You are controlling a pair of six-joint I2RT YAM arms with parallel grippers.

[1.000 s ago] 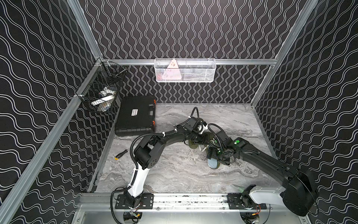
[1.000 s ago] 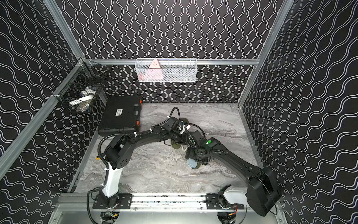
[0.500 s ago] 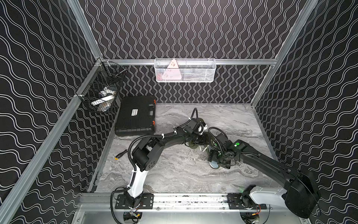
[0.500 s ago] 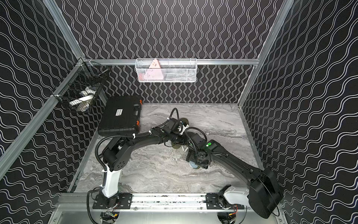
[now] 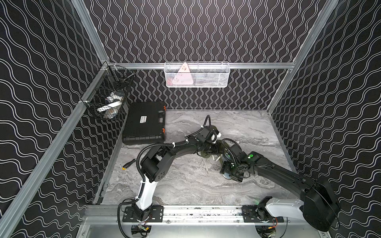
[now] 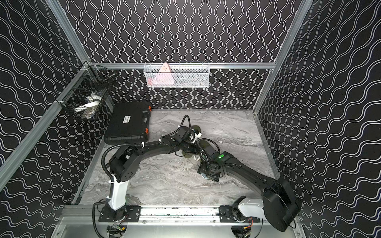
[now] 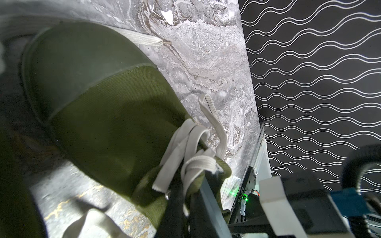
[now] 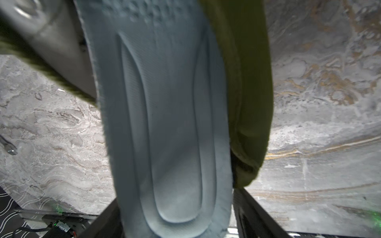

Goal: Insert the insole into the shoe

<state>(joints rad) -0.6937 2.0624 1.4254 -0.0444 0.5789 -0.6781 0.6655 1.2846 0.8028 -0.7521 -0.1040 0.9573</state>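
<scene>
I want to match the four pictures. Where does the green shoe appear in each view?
Top views: in both top views the shoe lies mid-table, mostly hidden under the two arms.
Left wrist: the shoe fills much of the picture, its green upper and white laces close up.
Right wrist: an olive side strip shows to the right of the pale insole, and the shoe's opened flap at upper left.
Shared landmark: the grey marble table.

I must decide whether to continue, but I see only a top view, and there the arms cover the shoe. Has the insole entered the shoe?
Observer: In the right wrist view the pale insole runs into the opening of the green shoe; its heel end is outside.
Operator: Is the shoe held by the left gripper?
Observer: Yes. The left wrist view shows the left gripper shut on the shoe's edge, beside the white laces.
</scene>
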